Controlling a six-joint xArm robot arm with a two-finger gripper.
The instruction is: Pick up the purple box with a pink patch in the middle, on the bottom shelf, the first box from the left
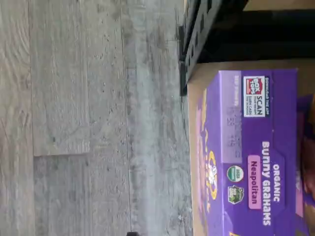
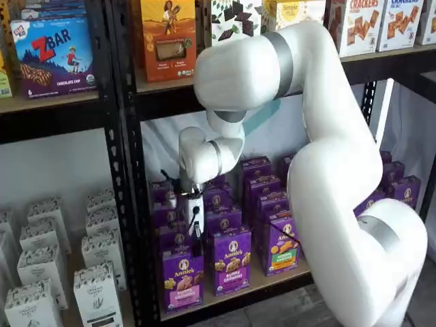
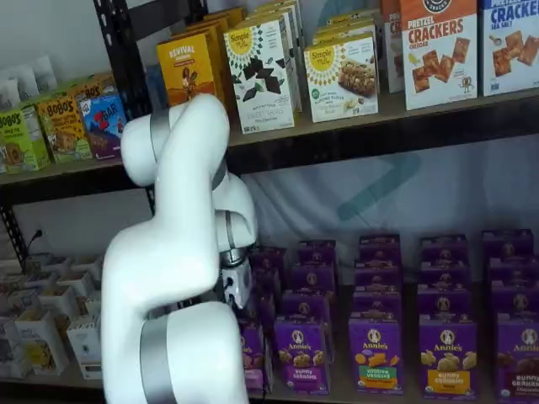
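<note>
The purple box (image 1: pixel 256 152) fills one side of the wrist view, seen from above, with a pink "Neapolitan" patch on its top flap. In a shelf view the same purple box (image 2: pixel 182 279) stands upright at the front left of the bottom shelf (image 2: pixel 235 298), pink patch low on its front. My gripper (image 2: pixel 195 230) hangs above and just behind it, over the row of purple boxes, open, with nothing in its fingers. The arm hides most of this box (image 3: pixel 253 358) in a shelf view, where the gripper (image 3: pixel 236 293) shows only as a white body.
A purple box with a purple label (image 2: pixel 231 262) and one with a green patch (image 2: pixel 281 246) stand to the right. A black perforated upright (image 2: pixel 126 204) rises just left, with white cartons (image 2: pixel 95 293) beyond. Grey plank floor (image 1: pixel 88 118) lies before the shelf.
</note>
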